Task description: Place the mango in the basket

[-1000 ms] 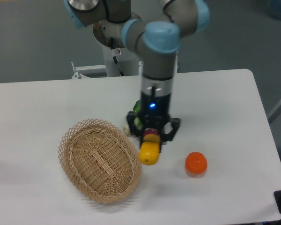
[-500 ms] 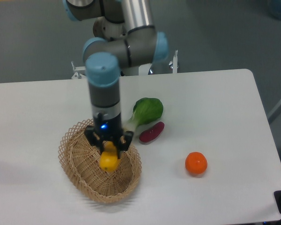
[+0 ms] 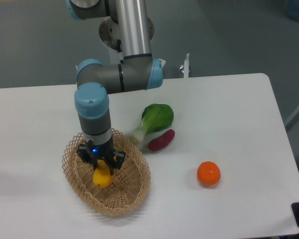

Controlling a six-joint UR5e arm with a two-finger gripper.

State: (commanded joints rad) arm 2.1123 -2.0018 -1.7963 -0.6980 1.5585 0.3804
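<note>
The yellow-orange mango (image 3: 102,178) is held in my gripper (image 3: 102,168), which is shut on its upper part. The mango hangs inside the light tan wicker basket (image 3: 135,188), over the basket's middle, low near its woven floor. I cannot tell whether the mango touches the floor. The arm comes down from above and hides the far part of the basket's rim.
A green leafy vegetable (image 3: 154,119) with a pale stem lies right of the basket. A small dark-purple oblong vegetable (image 3: 161,140) lies next to it. A round orange fruit (image 3: 209,173) sits further right on the white table (image 3: 239,109).
My gripper has carried the mango left from beside the basket's right rim to over the basket's middle, and lowered it into the basket.
</note>
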